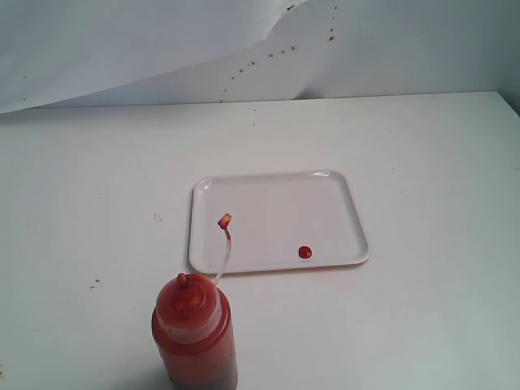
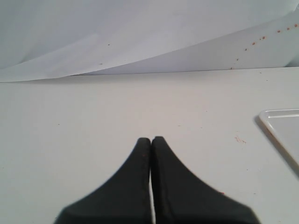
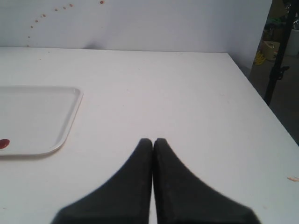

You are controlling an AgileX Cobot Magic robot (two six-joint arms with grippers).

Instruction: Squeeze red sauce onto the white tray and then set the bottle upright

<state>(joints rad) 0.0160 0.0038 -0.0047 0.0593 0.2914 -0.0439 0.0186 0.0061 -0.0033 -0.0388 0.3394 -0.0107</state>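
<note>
Translucent bottle (image 1: 195,337) red all through, its tip cap (image 1: 224,220) orange-red. Glossy bright red sauce (image 1: 305,253) blob. white tray (image 1: 276,203) plain glossy. surface (image 1: 422,162) white. backdrop (image 1: 162,41) white, reddish-brown specks. left hand (image 2: 151,140) and right hand (image 3: 153,141) black.

The left gripper (image 2: 151,139) hangs above the bare white surface (image 2: 93,121), its black jaws pressed together. A corner of the white tray (image 2: 280,122) shows nearby, untouched.
</note>
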